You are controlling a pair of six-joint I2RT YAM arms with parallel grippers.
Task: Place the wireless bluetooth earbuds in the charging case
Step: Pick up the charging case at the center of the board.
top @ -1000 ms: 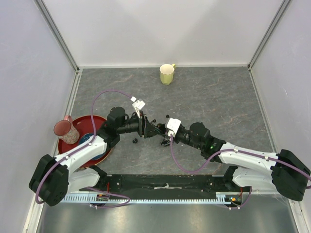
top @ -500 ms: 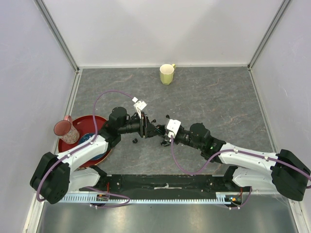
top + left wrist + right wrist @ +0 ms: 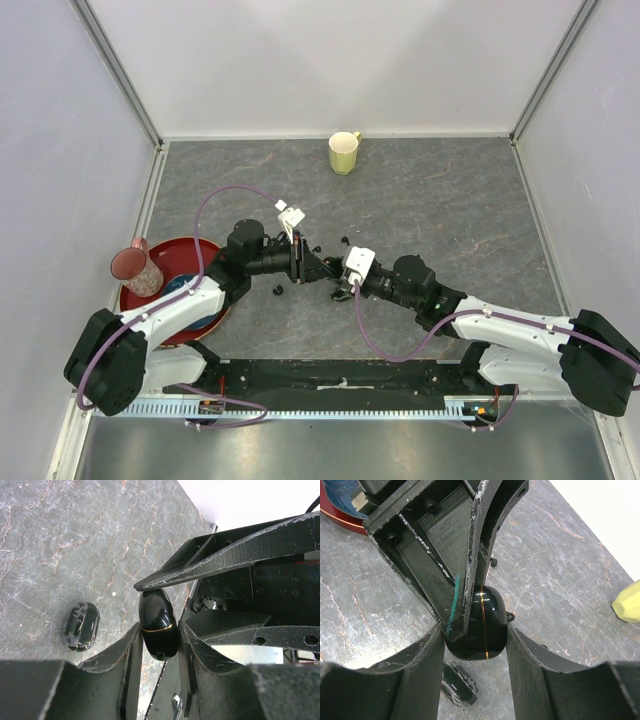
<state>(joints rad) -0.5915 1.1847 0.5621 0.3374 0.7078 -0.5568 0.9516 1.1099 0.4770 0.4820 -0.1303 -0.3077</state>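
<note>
Both the left end effector (image 3: 159, 629) and right end effector (image 3: 476, 632) pinch one shut charging case (image 3: 159, 622); loose earbuds (image 3: 276, 290) suggest nothing is inserted yet.

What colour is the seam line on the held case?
Gold, on the glossy black case; clearest in left wrist view.
</note>
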